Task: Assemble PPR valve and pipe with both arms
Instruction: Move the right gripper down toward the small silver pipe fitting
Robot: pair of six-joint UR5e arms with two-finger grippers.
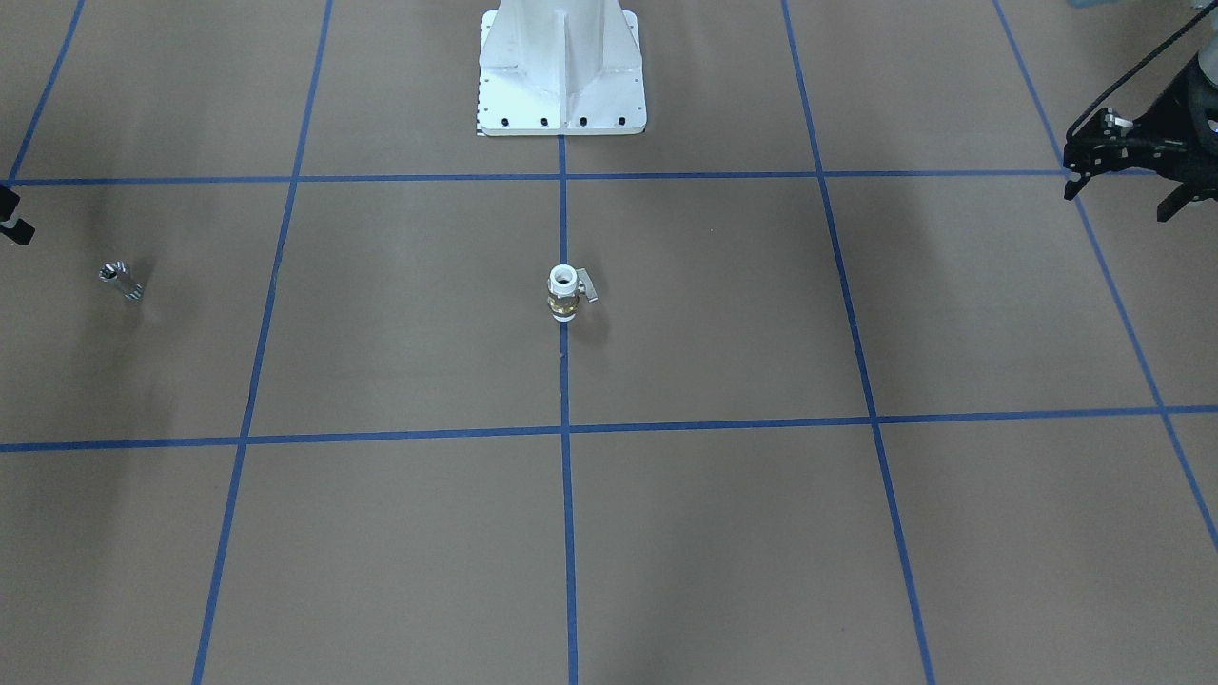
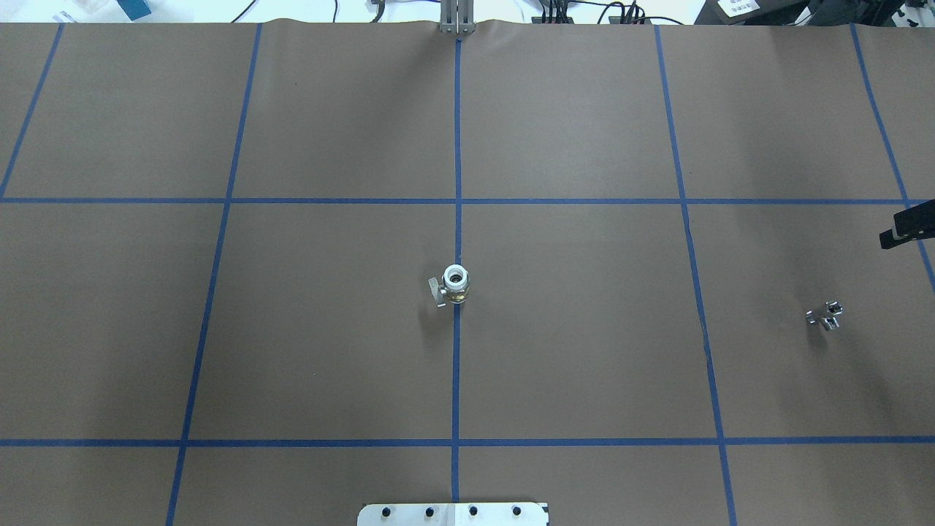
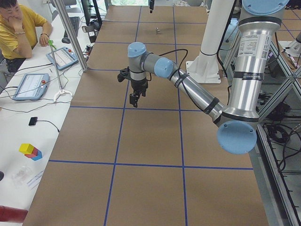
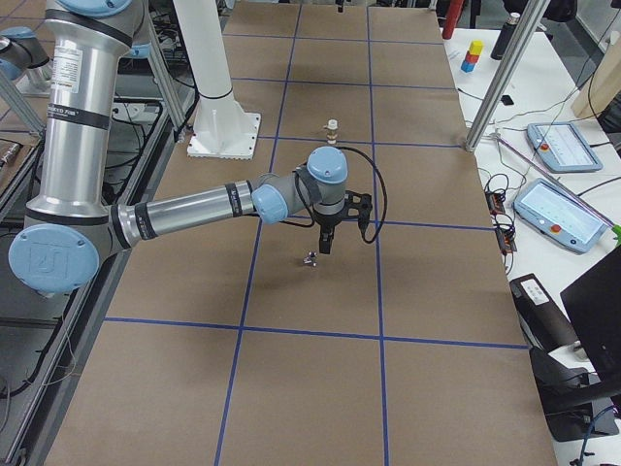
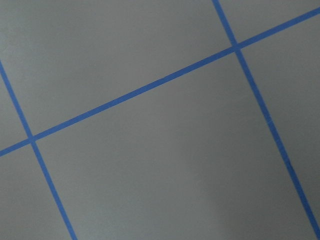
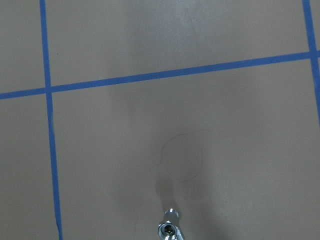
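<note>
Left fingers [image 1: 1073, 184]: apart, holding nothing, above the counter [image 1: 714, 533], well apart from both parts.
Right fingers [image 2: 904, 229]: only an edge shows; cannot tell whether apart or together.
PPR valve [image 1: 566, 295]: upright on the centre tape line [image 1: 568, 495], white end up, lever sideways.
Pipe [image 1: 122, 283]: standing on the counter on the robot's right, untouched, near that side's fingers.

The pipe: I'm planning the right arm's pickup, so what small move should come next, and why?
Probably shift the right gripper sideways until it is over the pipe, before descending. The pipe stands untouched on the table, only at the right wrist view's bottom edge, and the gripper hangs beside it, not above.
</note>
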